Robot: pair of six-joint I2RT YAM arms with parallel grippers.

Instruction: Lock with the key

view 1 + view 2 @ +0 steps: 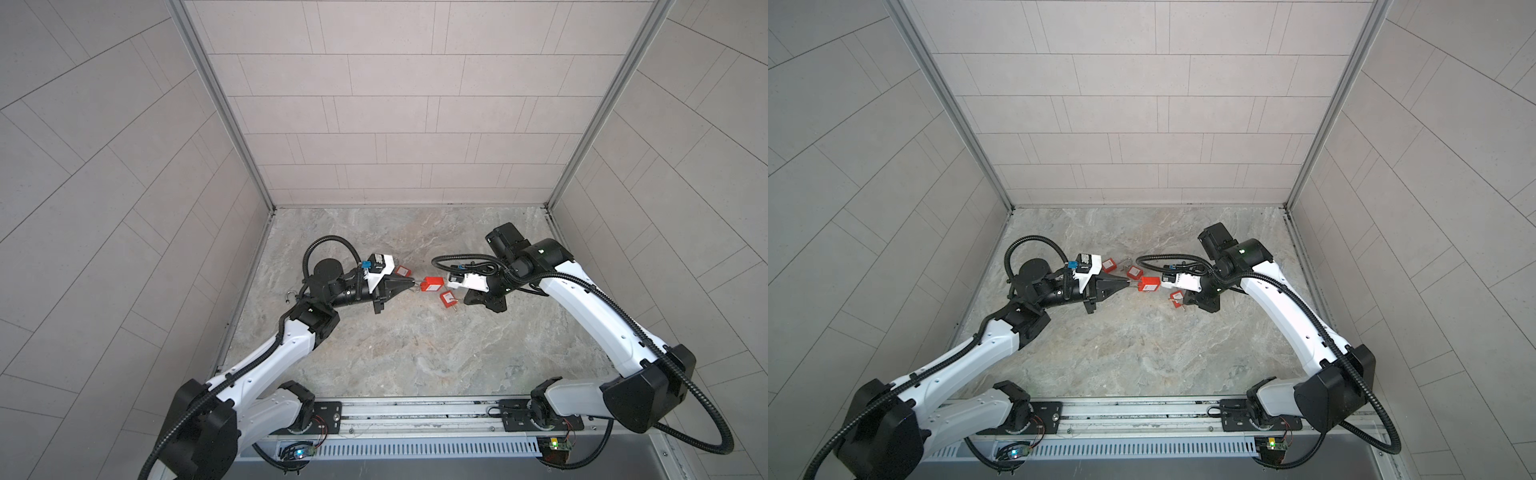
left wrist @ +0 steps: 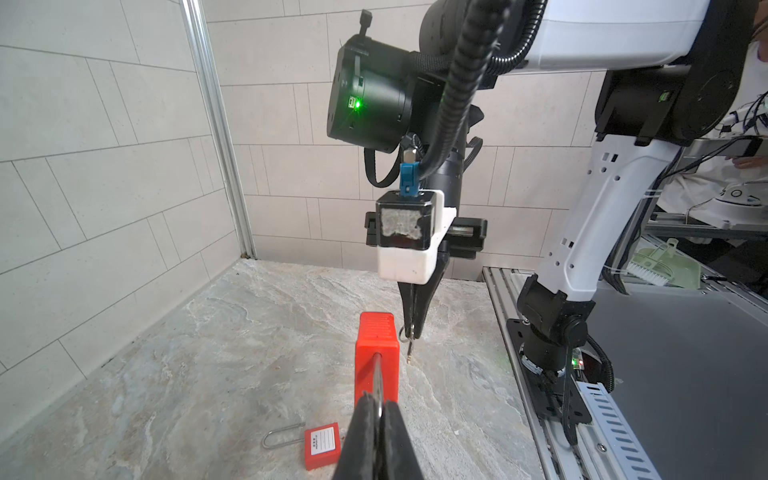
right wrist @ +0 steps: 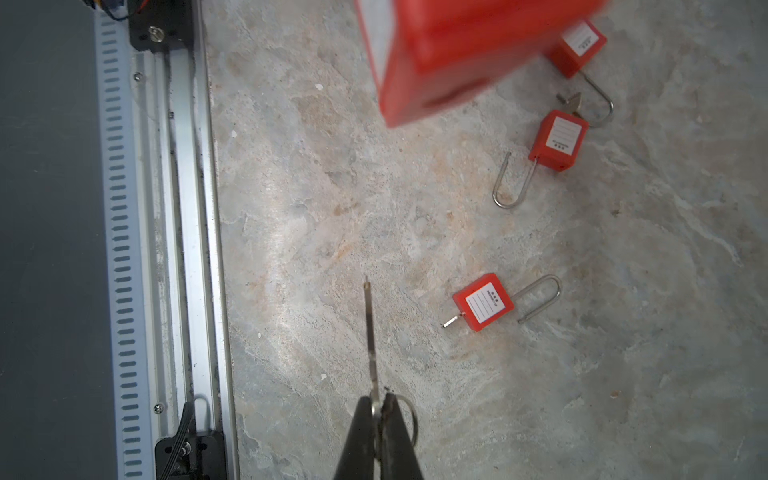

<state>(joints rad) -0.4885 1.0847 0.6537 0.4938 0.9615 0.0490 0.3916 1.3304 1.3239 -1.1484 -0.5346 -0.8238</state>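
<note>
Black fingers of the left gripper (image 2: 376, 405) are pinched tight on the steel shackle (image 2: 376, 376) of a red plastic padlock (image 2: 377, 353), which hangs in the air off the marbled grey stone tabletop (image 1: 415, 353). Its boxy body has a ribbed end and a white label on one face. In both top views it sits mid-table between the two arms (image 1: 432, 285) (image 1: 1149, 284).

From the right, the right gripper (image 3: 376, 401) is clamped on the bow of a thin metal key (image 3: 370, 332). The blade sticks out bare, and its tip stands clear of the lock body with a gap between them.

Tiled walls (image 1: 124, 208) close off the left, far and right sides, and an aluminium rail (image 1: 415, 409) runs along the near edge. The near half of the tabletop is bare.

A red padlock with a key stub (image 3: 484, 302) lies just by the right gripper's tip, its shackle open. Two further red padlocks (image 3: 559, 141) (image 3: 577, 45) lie on the far side of the held lock, beside the left gripper.
</note>
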